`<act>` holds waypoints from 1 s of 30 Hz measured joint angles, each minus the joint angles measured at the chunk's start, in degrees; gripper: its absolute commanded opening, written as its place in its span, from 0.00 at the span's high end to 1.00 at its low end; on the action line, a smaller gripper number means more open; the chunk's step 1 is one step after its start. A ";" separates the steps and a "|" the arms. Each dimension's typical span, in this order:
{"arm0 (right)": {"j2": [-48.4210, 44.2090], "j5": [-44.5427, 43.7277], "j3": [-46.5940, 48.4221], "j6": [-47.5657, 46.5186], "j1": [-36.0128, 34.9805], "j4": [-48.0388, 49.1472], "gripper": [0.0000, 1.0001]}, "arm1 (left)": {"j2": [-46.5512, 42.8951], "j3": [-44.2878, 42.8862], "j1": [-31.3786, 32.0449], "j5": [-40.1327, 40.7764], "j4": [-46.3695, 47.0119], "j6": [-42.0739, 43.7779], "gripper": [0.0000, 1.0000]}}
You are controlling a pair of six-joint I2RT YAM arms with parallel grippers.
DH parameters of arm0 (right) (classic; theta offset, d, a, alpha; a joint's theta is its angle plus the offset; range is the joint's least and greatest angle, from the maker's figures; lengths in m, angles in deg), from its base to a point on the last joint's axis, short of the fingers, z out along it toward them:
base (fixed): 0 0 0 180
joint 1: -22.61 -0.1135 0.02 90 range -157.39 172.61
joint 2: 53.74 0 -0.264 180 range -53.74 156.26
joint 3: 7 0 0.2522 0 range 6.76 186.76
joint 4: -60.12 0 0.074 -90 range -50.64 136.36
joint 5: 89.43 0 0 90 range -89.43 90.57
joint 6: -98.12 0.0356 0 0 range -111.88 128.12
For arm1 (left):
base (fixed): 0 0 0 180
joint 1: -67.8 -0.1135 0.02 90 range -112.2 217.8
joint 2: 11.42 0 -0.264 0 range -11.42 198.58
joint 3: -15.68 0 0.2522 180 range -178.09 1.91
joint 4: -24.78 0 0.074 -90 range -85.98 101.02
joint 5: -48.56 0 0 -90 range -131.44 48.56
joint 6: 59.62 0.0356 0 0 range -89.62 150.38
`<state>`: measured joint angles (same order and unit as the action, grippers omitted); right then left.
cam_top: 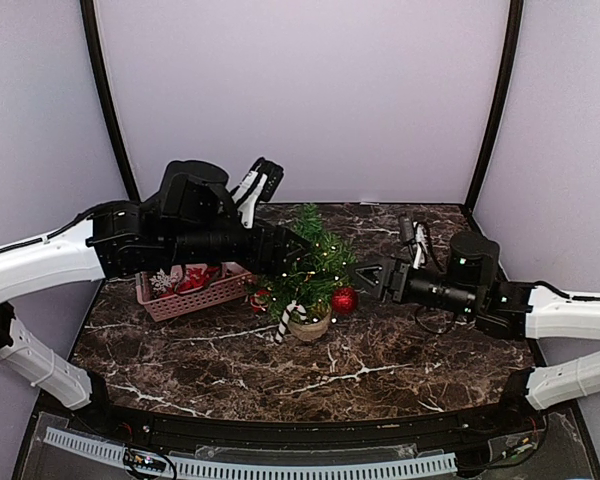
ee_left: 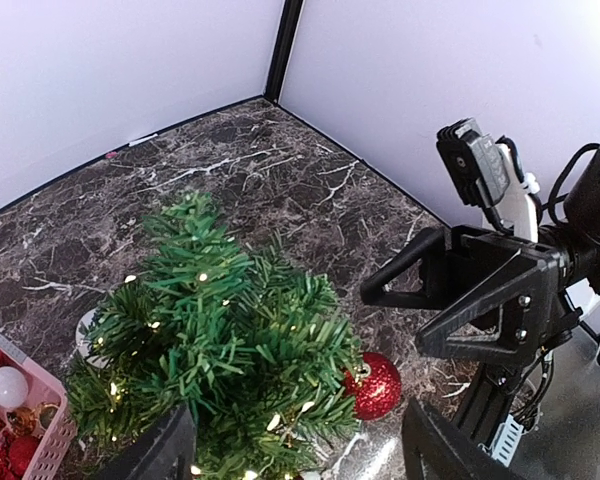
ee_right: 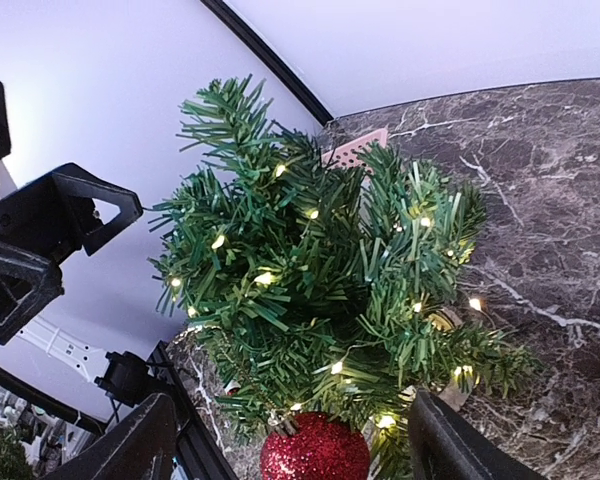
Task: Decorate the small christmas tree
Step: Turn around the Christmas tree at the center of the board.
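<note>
Dark marbled tabletop (cam_top: 400,375), lilac walls. Small christmas tree (cam_top: 310,262) stands upright in its tan pot (cam_top: 310,326), directly ahead of both grippers and between them. Needles bushy and green, warm lights lit. A red glitter ball (cam_top: 343,299) hangs low on the side facing the right gripper (cam_top: 368,277), and a candy cane (cam_top: 285,320) sits low by the pot. Right gripper's fingers are spread wide, holding nothing; left gripper (ee_left: 298,440) is likewise agape at the foliage (empty). Judgement: arranging the branches. Next move calls for the grippers to close on the tree's branches and arrange them.
</note>
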<state>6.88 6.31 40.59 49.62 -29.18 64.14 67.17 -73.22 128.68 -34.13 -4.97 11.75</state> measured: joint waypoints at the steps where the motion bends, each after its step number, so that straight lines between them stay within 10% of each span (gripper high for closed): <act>1: -0.92 -0.87 0.17 -0.37 0.00 -1.22 0.18 | -0.57 0.63 -0.39 -0.22 0.07 -0.33 0.24; 17: -4.22 -5.97 -0.87 2.36 9.79 -7.96 0.29 | -16.28 26.16 -11.28 -7.37 6.01 -16.31 0.33; 30: 6.25 -0.39 -12.41 12.33 12.57 6.03 0.51 | -19.04 52.19 -11.65 -9.81 26.03 -33.86 0.45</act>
<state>13.13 5.91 28.17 61.94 -16.61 70.17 48.13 -21.02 117.03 -43.94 21.06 -22.11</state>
